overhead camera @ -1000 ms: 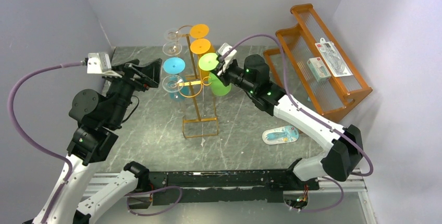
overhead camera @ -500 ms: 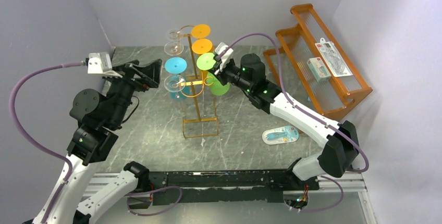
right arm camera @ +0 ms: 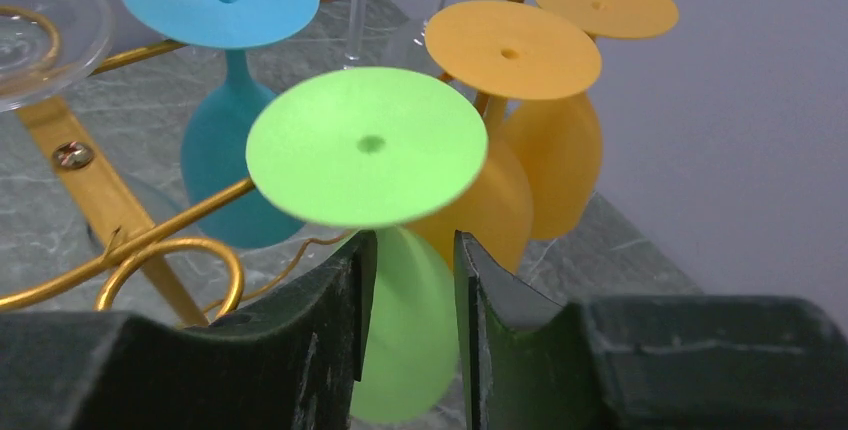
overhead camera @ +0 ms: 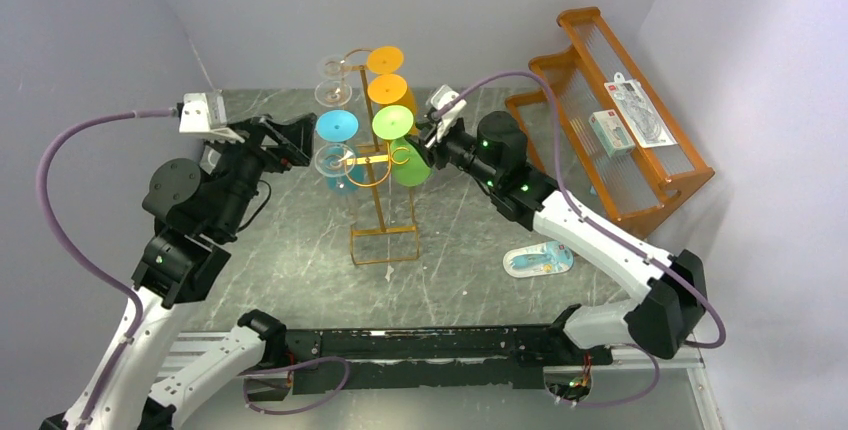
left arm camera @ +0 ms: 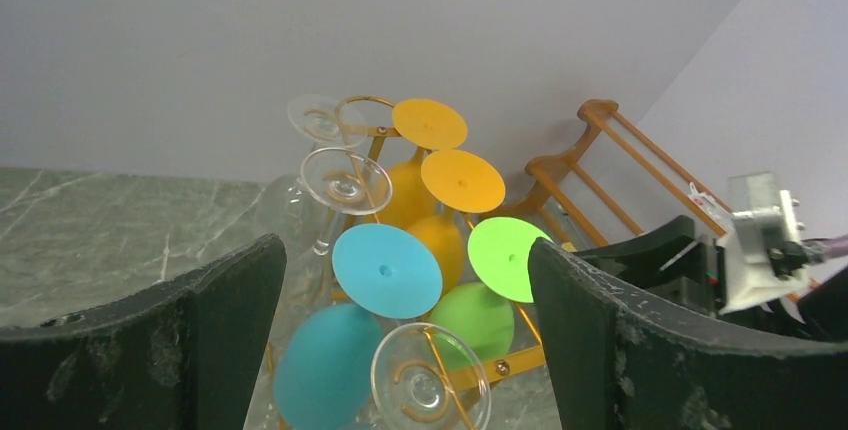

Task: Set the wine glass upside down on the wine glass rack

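While the green wine glass (right arm camera: 372, 145) is hanging on the wine glass rack (right arm camera: 100, 205), foot up, bowl down, stem roughly upright, we are straddling its stem with the right gripper (right arm camera: 412, 250), unable to tell whether it is gripping; the left gripper (left arm camera: 405, 260) is gaping wide; print on the packets (overhead camera: 611, 132) is unreadable.
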Controlling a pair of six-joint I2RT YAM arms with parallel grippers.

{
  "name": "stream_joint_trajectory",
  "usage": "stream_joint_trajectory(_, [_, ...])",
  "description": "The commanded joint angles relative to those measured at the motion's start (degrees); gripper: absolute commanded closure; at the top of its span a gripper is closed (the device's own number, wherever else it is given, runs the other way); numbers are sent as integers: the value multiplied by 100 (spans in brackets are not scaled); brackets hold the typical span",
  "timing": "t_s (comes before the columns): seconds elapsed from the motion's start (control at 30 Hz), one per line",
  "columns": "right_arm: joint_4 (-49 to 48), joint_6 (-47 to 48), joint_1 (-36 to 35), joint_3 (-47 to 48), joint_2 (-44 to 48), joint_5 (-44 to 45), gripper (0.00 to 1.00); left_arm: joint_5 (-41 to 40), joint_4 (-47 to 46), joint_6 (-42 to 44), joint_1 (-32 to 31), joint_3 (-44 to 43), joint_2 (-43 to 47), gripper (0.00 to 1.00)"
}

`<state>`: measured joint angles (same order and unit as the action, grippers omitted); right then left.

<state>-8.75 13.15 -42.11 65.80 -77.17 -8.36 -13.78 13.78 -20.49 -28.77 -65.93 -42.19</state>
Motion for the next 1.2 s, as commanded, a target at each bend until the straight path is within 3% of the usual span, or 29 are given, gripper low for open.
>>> stream_joint_trajectory(0.0, [-70, -159, 18, -283, 431, 160, 61, 114, 333, 187, -37, -307, -180, 5])
stream_joint_trajectory(0.33, [-158, -694, 14, -1227, 1613, 460, 55, -1006, 1057, 1266, -33, -1264, -974, 9])
stream_joint_trajectory(0.63, [25, -1302, 14, -1544, 2324, 1167, 53, -2116, 1657, 1096, 128, -1347, -2132, 7])
stream_joint_trajectory(0.73, [10, -1531, 16, -1626, 2467, 1265, 52, -1599, 1796, 875, 897, -1347, -2518, 9])
stream_joint_trajectory(0.87, [184, -1493, 18, -1648, 2599, 1232, 52, -650, 1807, 642, 2333, -1244, -2727, 20])
stream_joint_trajectory(1.17, [366, -1462, 18, -1641, 2696, 1606, 50, 63, 1863, 427, 3577, -559, -3275, 39])
